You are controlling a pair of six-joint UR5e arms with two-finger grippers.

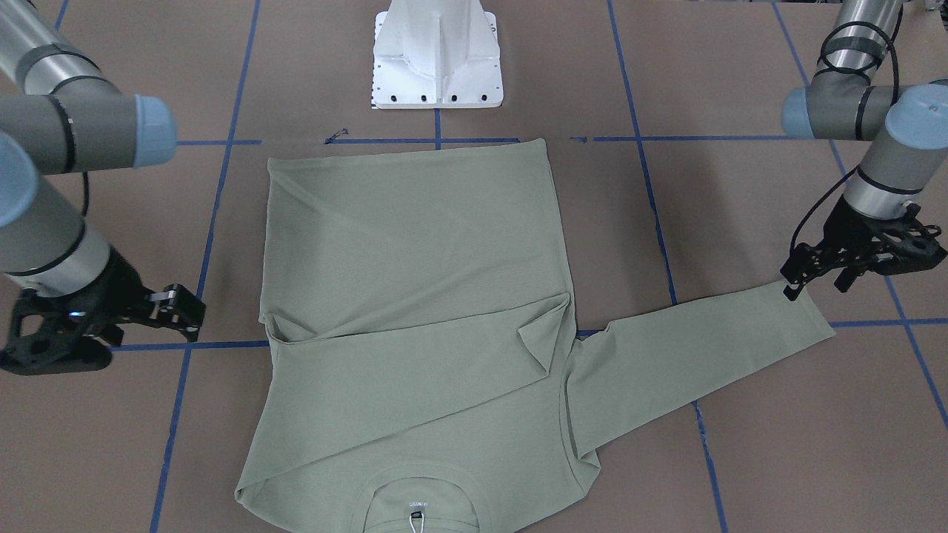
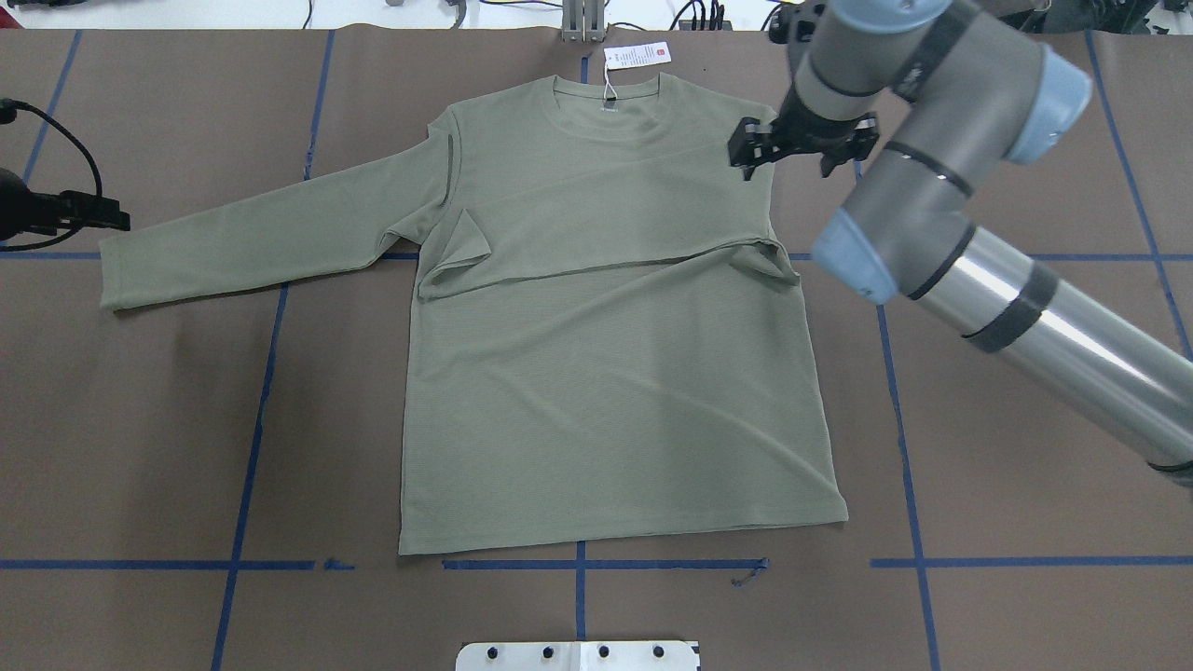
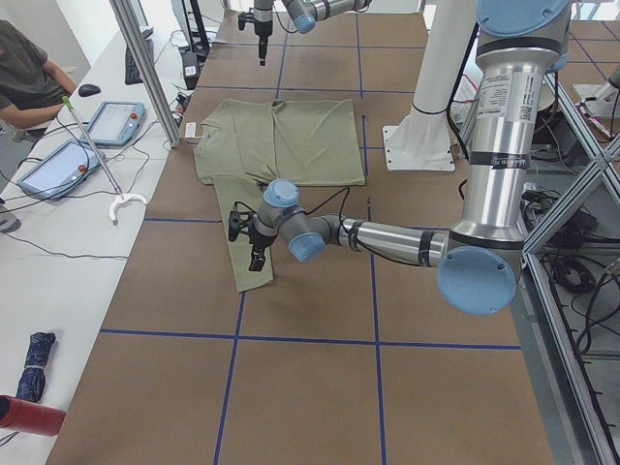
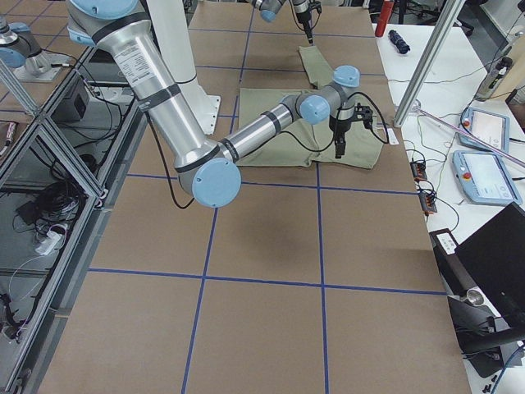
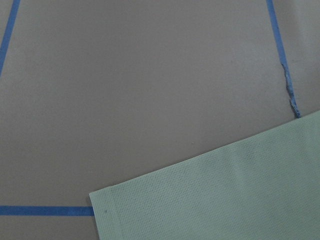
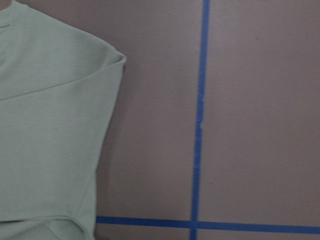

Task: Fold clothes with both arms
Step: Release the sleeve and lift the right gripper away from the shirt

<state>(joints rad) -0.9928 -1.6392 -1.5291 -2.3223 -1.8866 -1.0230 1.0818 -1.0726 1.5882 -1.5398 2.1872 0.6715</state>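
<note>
The green shirt (image 2: 606, 373) lies on the table (image 2: 979, 494), one sleeve folded across it. The left hand (image 1: 815, 285), mostly cut off in the top view, hovers with fingers apart by the other sleeve's end. The right hand (image 2: 788, 160) hangs spread wide by the shoulder. The tag (image 2: 637, 56) is too small to read.
</note>
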